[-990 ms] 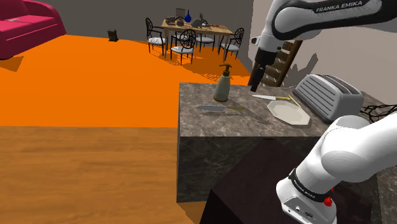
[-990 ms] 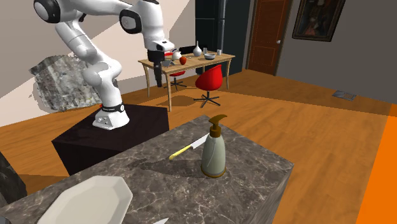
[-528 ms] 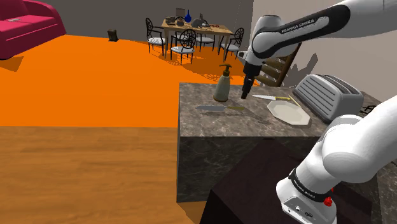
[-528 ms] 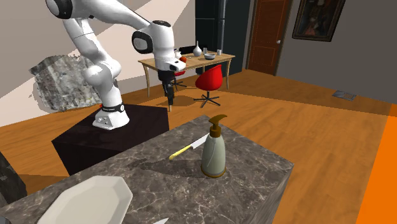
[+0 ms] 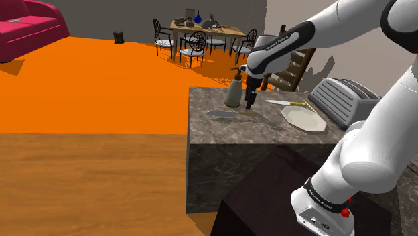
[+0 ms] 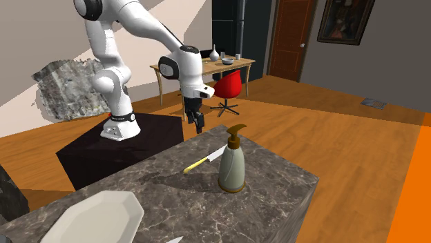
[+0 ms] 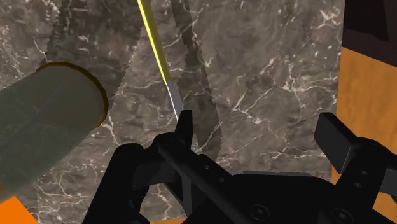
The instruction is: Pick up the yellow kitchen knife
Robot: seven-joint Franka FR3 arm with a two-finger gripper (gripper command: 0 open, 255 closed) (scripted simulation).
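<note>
Yellow-handled knife [image 7: 154, 48] has its handle end cut off in the wrist view; fingers [image 7: 335, 141] stand wide apart, holding nothing.

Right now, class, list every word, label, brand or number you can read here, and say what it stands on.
None reads clearly.
White lettering on the forearm's dark band: too small to read.
White lettering on the dark band near the arm's base: too small to read.
Soap bottle, toaster, yellow-handled knife: no labels visible.
</note>
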